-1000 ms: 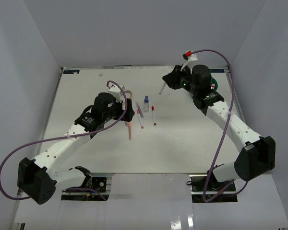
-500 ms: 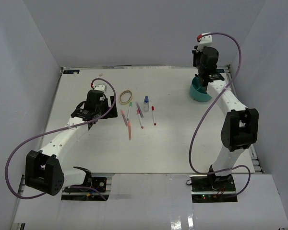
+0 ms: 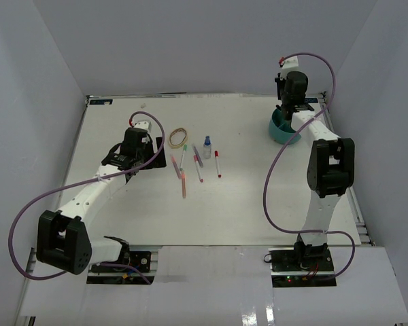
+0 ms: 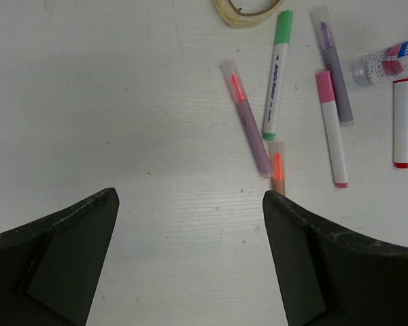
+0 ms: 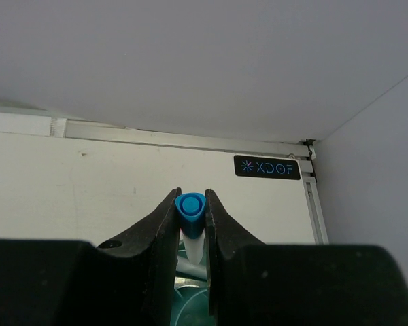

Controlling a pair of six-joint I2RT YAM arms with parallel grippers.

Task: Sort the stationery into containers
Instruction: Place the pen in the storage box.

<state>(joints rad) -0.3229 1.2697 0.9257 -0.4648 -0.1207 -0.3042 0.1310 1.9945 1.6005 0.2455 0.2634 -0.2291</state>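
Both seen | left gripper [image 4: 190, 204] wide, empty | right gripper [image 5: 191, 197] pinching blue-capped pen [image 5: 190, 206], white barrel visible

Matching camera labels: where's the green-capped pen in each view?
Top external: green-capped pen lies just left of picture centre.
Left wrist: upper right, lying nearly vertical in the picture with its cap at the top.
Right wrist: not in it.
Shared landmark: the clear bottle lies right of the pen in both of those views.
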